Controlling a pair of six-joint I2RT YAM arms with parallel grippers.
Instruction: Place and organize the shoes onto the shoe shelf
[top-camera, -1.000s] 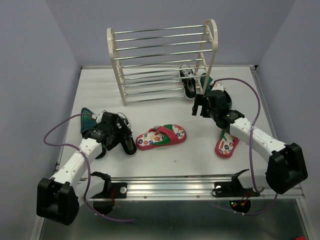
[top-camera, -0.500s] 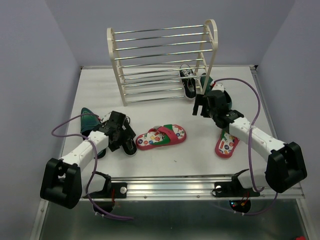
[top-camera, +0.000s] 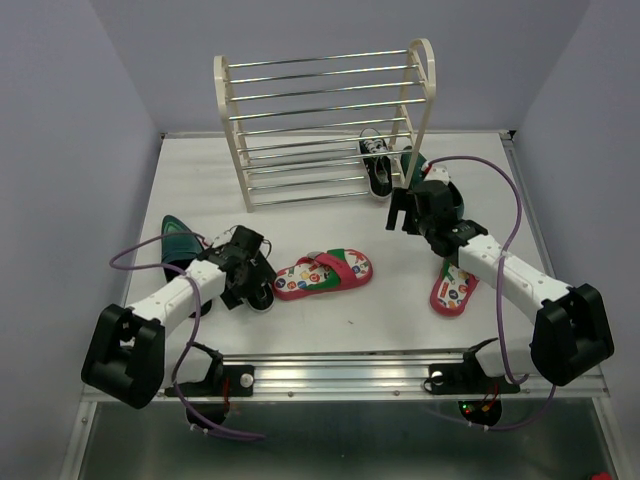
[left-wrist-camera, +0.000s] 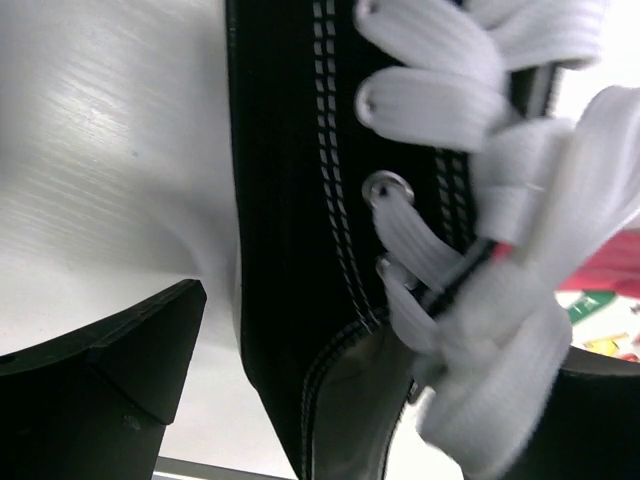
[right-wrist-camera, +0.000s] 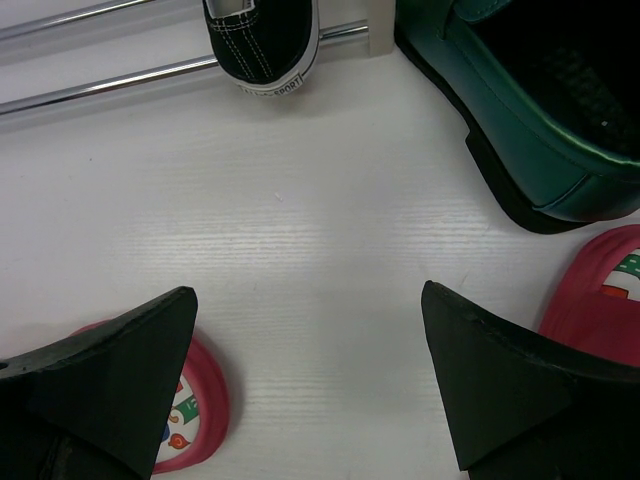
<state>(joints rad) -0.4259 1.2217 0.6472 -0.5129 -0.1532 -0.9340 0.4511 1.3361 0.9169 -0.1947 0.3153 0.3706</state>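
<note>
My left gripper (top-camera: 250, 272) is open and low over a black sneaker (top-camera: 259, 291) on the table. In the left wrist view that sneaker (left-wrist-camera: 300, 200) and its white laces fill the gap between the spread fingers (left-wrist-camera: 100, 380). My right gripper (top-camera: 405, 212) stands open above bare table, right of the shoe shelf (top-camera: 325, 125). A second black sneaker (top-camera: 377, 165) rests on the shelf's bottom rods. Just beyond the right gripper (right-wrist-camera: 310, 330) lies a teal shoe (right-wrist-camera: 530, 130). Another teal shoe (top-camera: 178, 240) lies at the left. One flip-flop (top-camera: 323, 273) lies mid-table and one flip-flop (top-camera: 453, 290) under the right forearm.
The table's metal rail (top-camera: 350, 372) runs along the near edge. Purple cables (top-camera: 500, 175) loop off both arms. Grey walls close in the table on three sides.
My left arm has moved down, bringing its open gripper lower over the black sneaker. The right arm and the shoes have not moved.
</note>
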